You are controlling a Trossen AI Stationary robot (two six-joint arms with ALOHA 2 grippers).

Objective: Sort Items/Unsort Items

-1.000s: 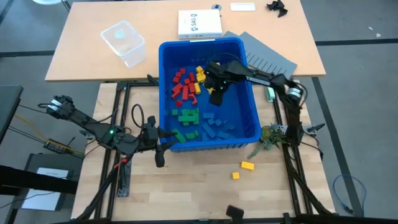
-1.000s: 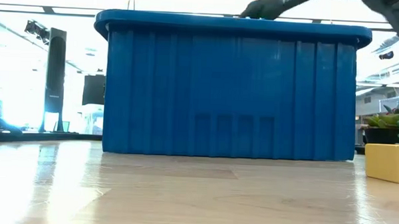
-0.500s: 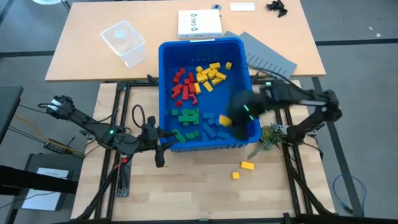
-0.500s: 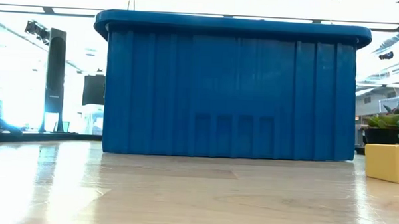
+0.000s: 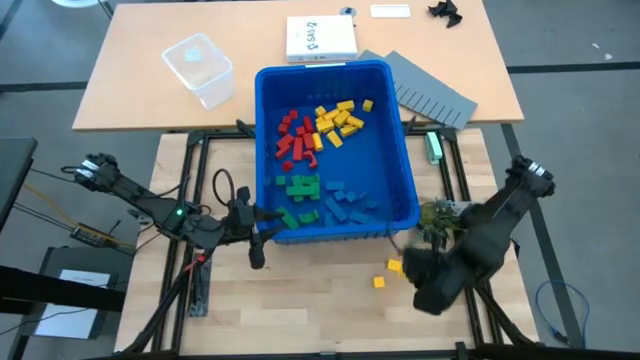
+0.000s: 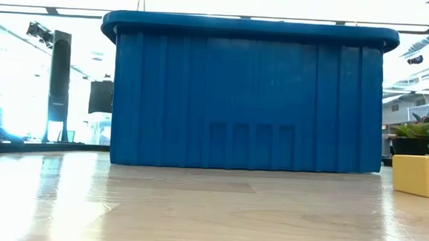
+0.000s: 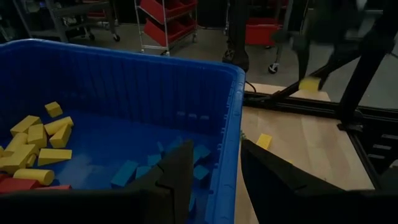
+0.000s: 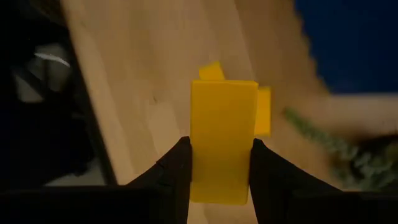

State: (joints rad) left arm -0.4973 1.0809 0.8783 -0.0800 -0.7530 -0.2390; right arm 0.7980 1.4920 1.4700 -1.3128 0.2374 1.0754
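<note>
A: High view first. What changed?

B: Moved, and fast. Right gripper [image 5: 418,275] inside the blue bin [image 5: 322,67] over the yellow pile [image 5: 340,120] a second ago; now out past the bin's front right corner, well above the table. Red [image 5: 293,138], green [image 5: 300,187] and blue [image 5: 345,200] groups untouched in the bin.

A: Anything already out there?

B: Two loose yellow blocks [image 5: 379,282] on the wood, just beside the gripper (one half hidden under it). Small plant [image 5: 432,222] close by.

A: Low view?

B: Nothing but the bin wall and one loose block at the right edge [image 6: 416,174]. No gripper in sight.

A: Left wrist view?

B: Left gripper [image 7: 214,180] above the bin's near left corner, part open and empty. Same place as before; waiting, probably.

A: Right wrist view?

B: Fingers partly closed on a held yellow block [image 8: 222,124], upright between them. Beyond it, the two loose ones on the table.

A: Meaning?

B: Unsorting, most likely: yellows carried out one at a time. Third about to join the pair. Next: lower, let go, back for more.
</note>
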